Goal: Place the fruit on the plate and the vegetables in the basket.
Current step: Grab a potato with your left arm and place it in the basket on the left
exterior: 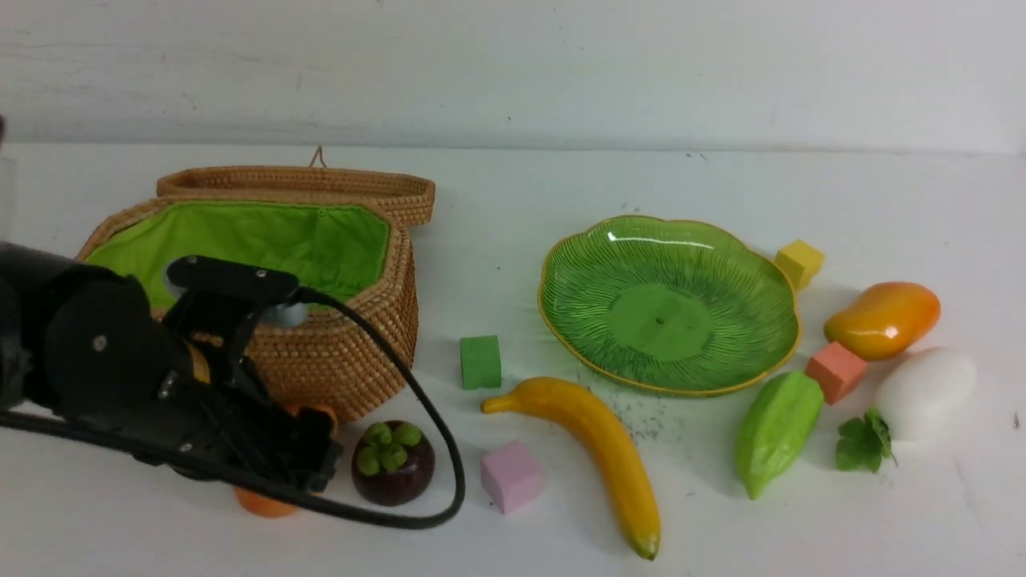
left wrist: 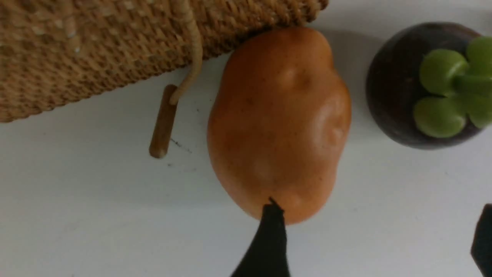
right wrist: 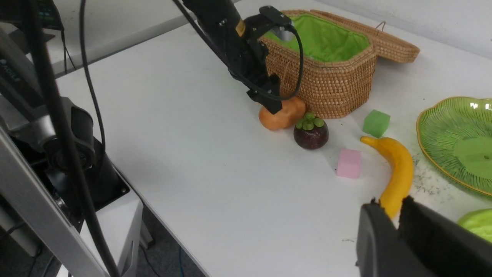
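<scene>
The orange-brown potato (left wrist: 276, 123) lies on the table against the front wall of the open wicker basket (exterior: 337, 353), with the mangosteen (exterior: 393, 465) beside it. My left gripper (left wrist: 374, 231) is open just above the table, one finger over the potato's near end, and holds nothing; in the front view (exterior: 309, 461) it hides most of the potato (exterior: 264, 503). The banana (exterior: 601, 441) lies in front of the green plate (exterior: 561, 320), which holds nothing. The mango (exterior: 882, 320), white radish (exterior: 926, 393) and light-green ridged piece (exterior: 777, 429) lie right of the plate. My right gripper (right wrist: 390, 204) is slightly open and empty, raised high, outside the front view.
Foam cubes lie about: green (exterior: 480, 362), pink (exterior: 511, 475), yellow (exterior: 799, 262) and salmon (exterior: 836, 371). The basket's lid (exterior: 321, 188) hangs open behind it. A wooden toggle peg (left wrist: 163, 123) dangles at the basket's front. The left arm's cable (exterior: 433, 433) loops past the mangosteen.
</scene>
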